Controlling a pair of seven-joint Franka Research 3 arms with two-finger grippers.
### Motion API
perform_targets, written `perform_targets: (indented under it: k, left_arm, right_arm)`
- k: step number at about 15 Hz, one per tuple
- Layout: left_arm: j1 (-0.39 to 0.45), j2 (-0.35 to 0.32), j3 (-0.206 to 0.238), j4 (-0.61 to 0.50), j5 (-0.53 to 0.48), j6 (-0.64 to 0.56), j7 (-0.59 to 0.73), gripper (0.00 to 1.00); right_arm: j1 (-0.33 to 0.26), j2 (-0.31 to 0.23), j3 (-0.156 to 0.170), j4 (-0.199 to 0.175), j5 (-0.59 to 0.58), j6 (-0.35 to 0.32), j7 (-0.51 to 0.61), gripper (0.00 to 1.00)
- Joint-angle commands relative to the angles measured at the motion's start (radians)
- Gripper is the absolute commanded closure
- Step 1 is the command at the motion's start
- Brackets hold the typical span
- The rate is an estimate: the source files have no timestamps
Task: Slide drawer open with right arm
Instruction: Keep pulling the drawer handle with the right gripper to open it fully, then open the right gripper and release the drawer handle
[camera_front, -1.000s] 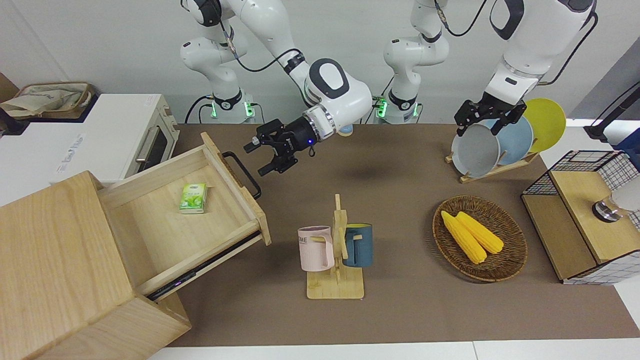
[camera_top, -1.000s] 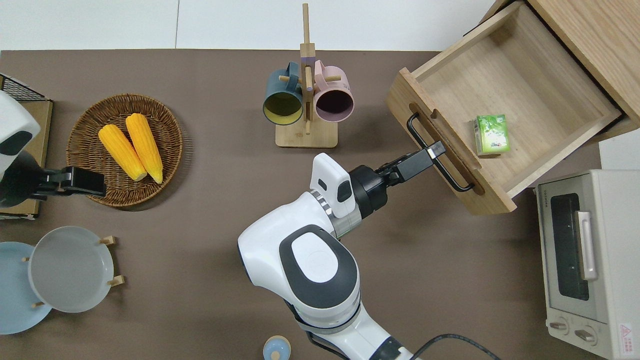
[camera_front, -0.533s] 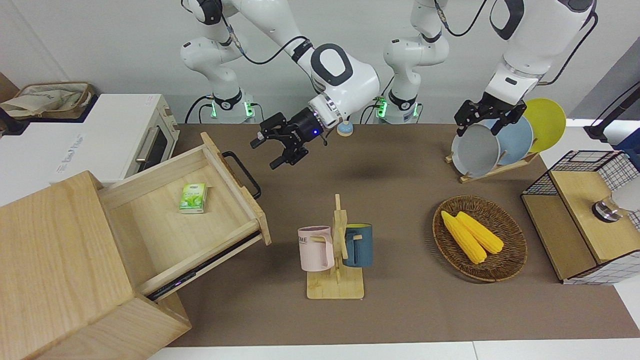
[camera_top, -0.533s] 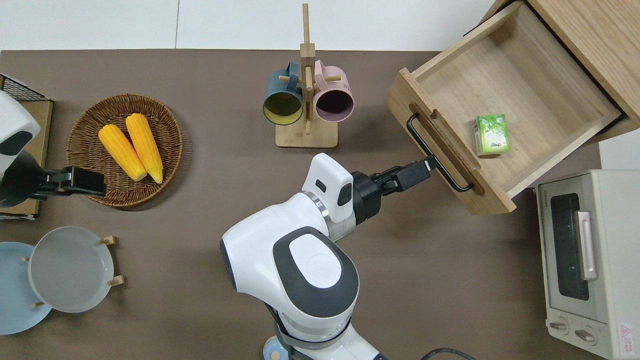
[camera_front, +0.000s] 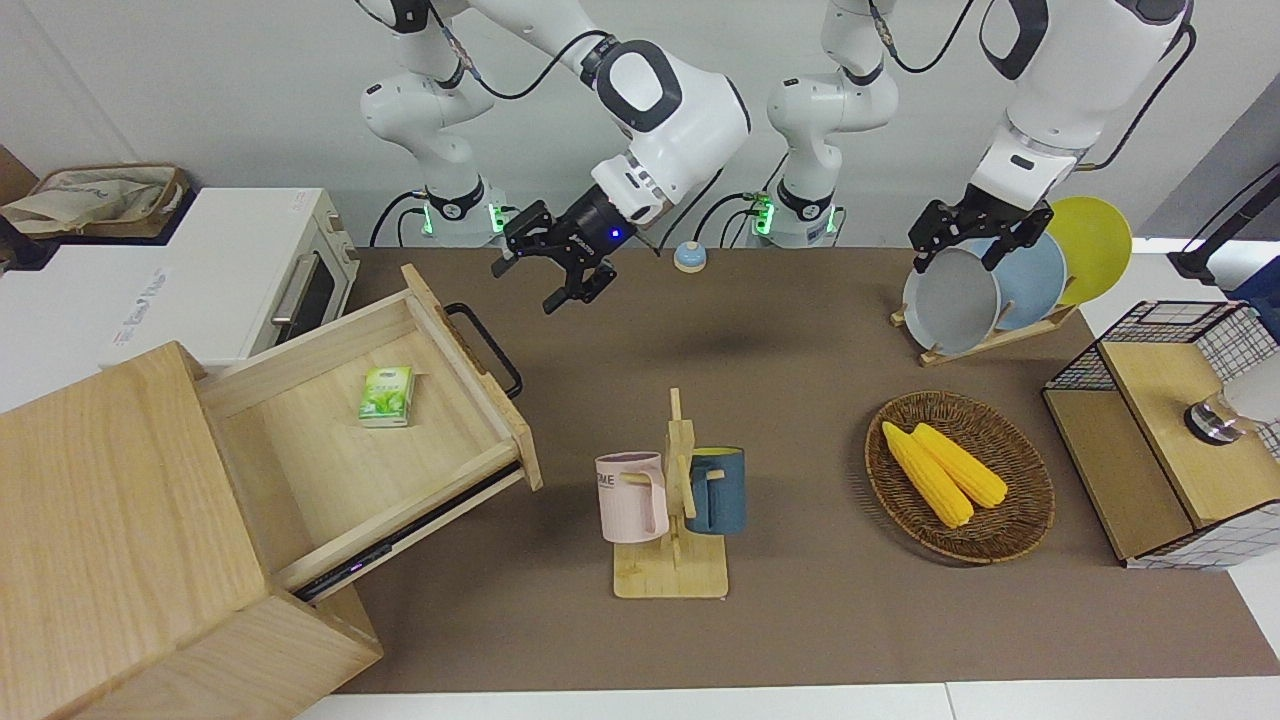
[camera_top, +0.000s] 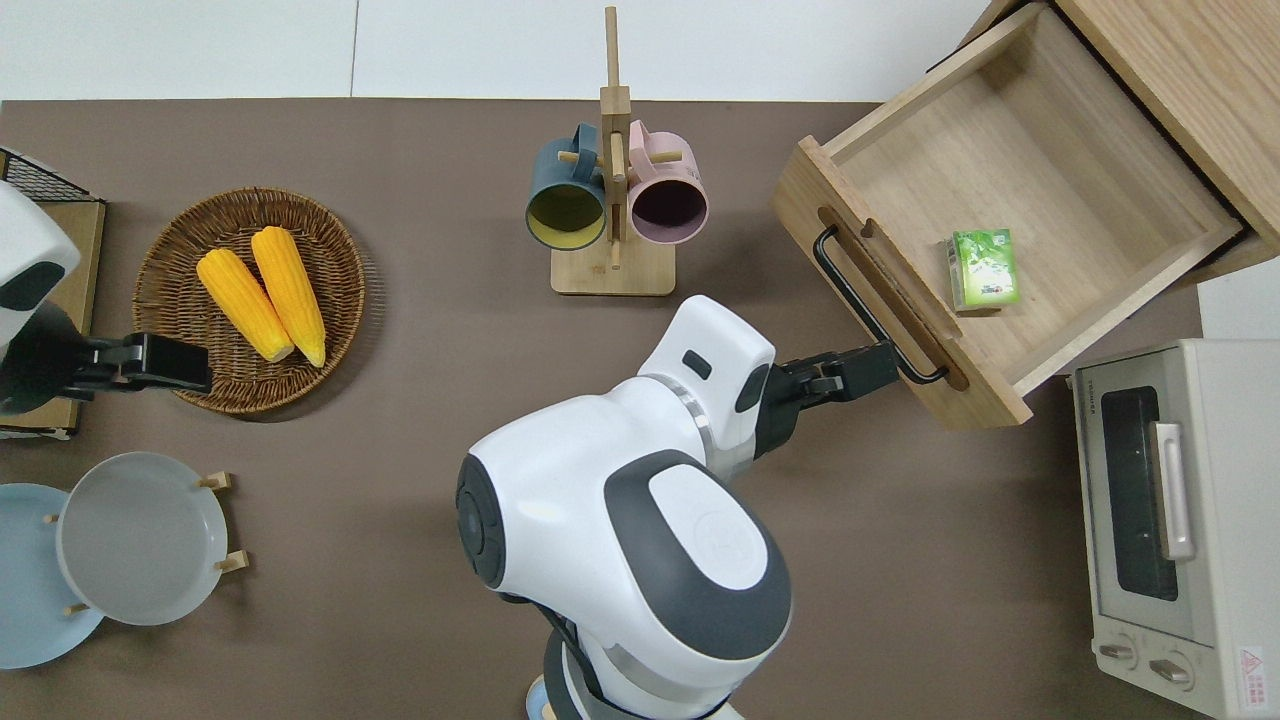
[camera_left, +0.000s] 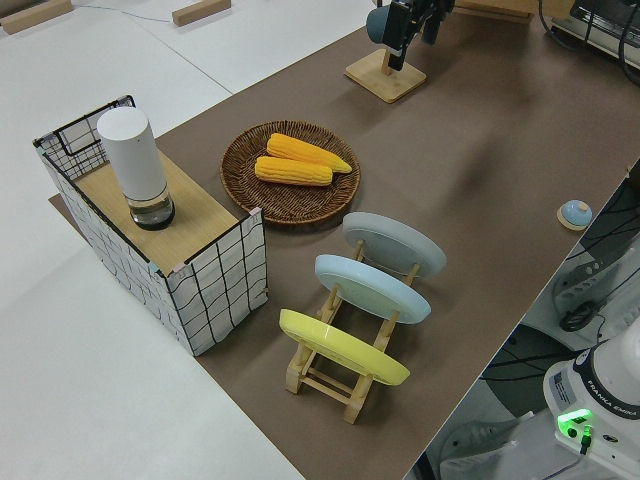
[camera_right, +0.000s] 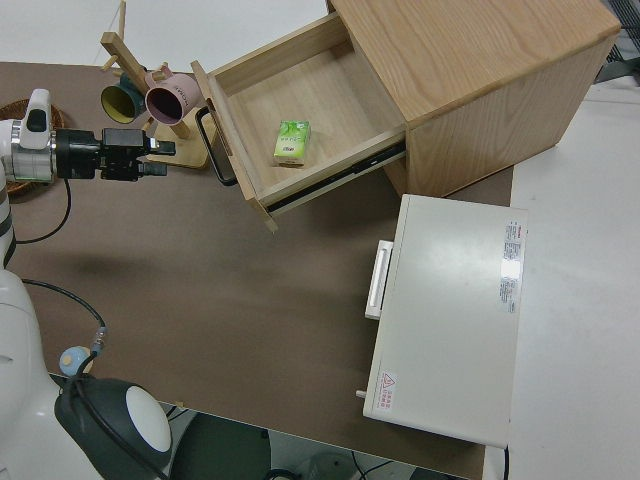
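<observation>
The drawer (camera_front: 470, 362) stands pulled far out of the big pale wooden box (camera_front: 110, 520) at the right arm's end of the table. Its black bar handle (camera_front: 486, 346) faces the table's middle. A small green packet (camera_front: 387, 396) lies inside. My right gripper (camera_front: 528, 286) hangs open and empty in the air, clear of the handle. In the overhead view the right gripper (camera_top: 884, 362) is over the mat, just off the end of the handle (camera_top: 868, 308) that is nearer to the robots. The left arm is parked.
A white toaster oven (camera_front: 250, 270) stands beside the box, nearer to the robots. A mug rack (camera_front: 672, 500) holds two mugs mid-table. Toward the left arm's end are a corn basket (camera_front: 960, 478), a plate rack (camera_front: 990, 290) and a wire-grid box (camera_front: 1170, 430). A small blue bell (camera_front: 688, 257) sits near the bases.
My right gripper has drawn back from the middle of the handle, rising and moving toward the robots. The drawer stays just as far out.
</observation>
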Motion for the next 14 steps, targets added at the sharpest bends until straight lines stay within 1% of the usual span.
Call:
perform_targets:
  k: [1, 5, 8, 9, 12, 14]
  left_arm:
    - [-0.005, -0.010, 0.005, -0.005, 0.011, -0.012, 0.007, 0.00]
    - [-0.005, -0.010, 0.005, -0.005, 0.011, -0.012, 0.007, 0.00]
    - [-0.005, -0.010, 0.005, -0.005, 0.011, -0.012, 0.007, 0.00]
    - [-0.005, -0.010, 0.005, -0.005, 0.011, -0.013, 0.007, 0.00]
    - [-0.005, -0.010, 0.004, -0.005, 0.011, -0.012, 0.007, 0.00]
    - [-0.005, -0.010, 0.005, -0.005, 0.011, -0.013, 0.007, 0.00]
  right_arm:
    - [-0.066, -0.081, -0.005, -0.005, 0.118, 0.048, -0.098, 0.015]
    - [-0.115, -0.124, -0.009, 0.032, 0.224, 0.048, -0.175, 0.017]
    - [-0.150, -0.147, -0.038, 0.077, 0.345, 0.046, -0.191, 0.017]
    - [-0.162, -0.160, -0.051, 0.086, 0.382, 0.046, -0.197, 0.017]
    - [-0.201, -0.199, -0.096, 0.089, 0.486, 0.046, -0.253, 0.017]
    - [-0.238, -0.210, -0.123, 0.091, 0.556, 0.049, -0.281, 0.017]
